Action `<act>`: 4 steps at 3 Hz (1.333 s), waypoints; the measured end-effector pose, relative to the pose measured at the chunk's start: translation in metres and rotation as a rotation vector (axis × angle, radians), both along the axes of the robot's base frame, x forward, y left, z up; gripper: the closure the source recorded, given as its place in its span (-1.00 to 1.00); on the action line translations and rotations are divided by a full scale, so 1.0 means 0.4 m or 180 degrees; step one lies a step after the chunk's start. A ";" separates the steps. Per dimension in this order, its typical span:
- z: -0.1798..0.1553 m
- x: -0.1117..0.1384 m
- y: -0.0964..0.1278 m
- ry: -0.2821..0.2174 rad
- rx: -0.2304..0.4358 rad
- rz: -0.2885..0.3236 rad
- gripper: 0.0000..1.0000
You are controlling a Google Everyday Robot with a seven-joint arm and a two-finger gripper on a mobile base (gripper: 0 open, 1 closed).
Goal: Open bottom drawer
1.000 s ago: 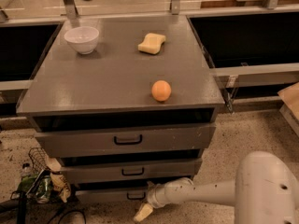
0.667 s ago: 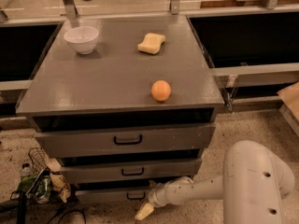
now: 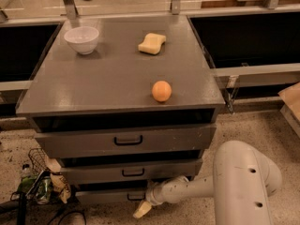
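Observation:
The bottom drawer [image 3: 110,196] is the lowest, thinnest grey front of the cabinet, with a small black loop handle [image 3: 135,198]. It looks shut or nearly shut. My white arm [image 3: 239,182] reaches in from the lower right, low along the floor. My gripper [image 3: 142,209] sits just below and in front of that handle, its pale fingers pointing down and left.
On the cabinet top [image 3: 112,78] stand a white bowl [image 3: 81,39], a yellow sponge [image 3: 152,42] and an orange [image 3: 161,91]. The middle drawer [image 3: 133,171] and top drawer [image 3: 126,140] are above. Cables and bottles [image 3: 40,186] clutter the floor at the left.
The arm's elbow has swung left and nearer the camera. The gripper has stayed by the bottom drawer's handle. The drawer has not visibly moved.

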State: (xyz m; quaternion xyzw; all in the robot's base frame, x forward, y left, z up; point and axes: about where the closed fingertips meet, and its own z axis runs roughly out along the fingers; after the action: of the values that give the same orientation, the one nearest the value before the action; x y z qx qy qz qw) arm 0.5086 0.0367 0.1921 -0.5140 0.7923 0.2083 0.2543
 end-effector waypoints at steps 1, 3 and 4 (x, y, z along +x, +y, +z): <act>0.004 -0.032 0.014 0.0095 -0.0047 0.0125 -1.00; 0.017 -0.083 0.038 0.0220 -0.0033 0.0374 -1.00; 0.018 -0.099 0.039 0.0269 0.0009 0.0461 -1.00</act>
State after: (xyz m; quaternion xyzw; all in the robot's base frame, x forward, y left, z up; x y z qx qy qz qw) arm 0.4690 0.0521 0.1995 -0.5603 0.7628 0.2489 0.2057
